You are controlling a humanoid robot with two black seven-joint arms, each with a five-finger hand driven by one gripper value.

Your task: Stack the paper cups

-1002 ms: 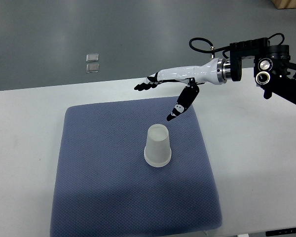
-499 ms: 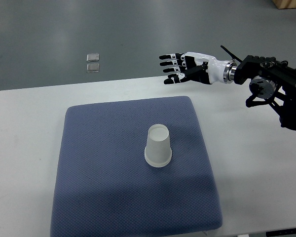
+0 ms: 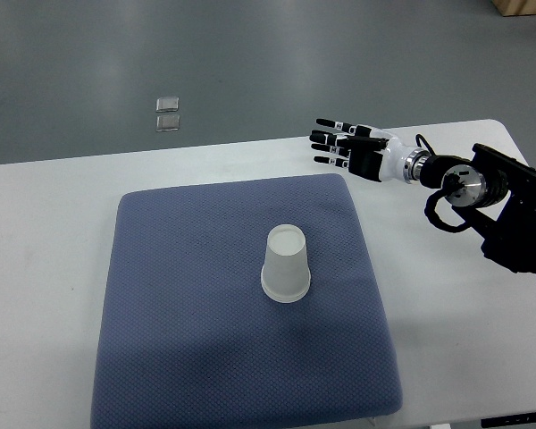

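Right hand point(image 3: 348, 150): you have it empty, fingers spread, over the white table point(image 3: 54, 232) just past the far right corner of the blue mat point(image 3: 188, 357).
Left hand: not in view.
Paper cup point(image 3: 286, 264): upside down near the mat's middle, well apart from your hand; whether it is one cup or a nested stack, you cannot tell.
Risk: the cup looks light, so a sideways finger brush on approach would likely tip or skid it.
Risk: squeezing the thin wall too hard may crush it.
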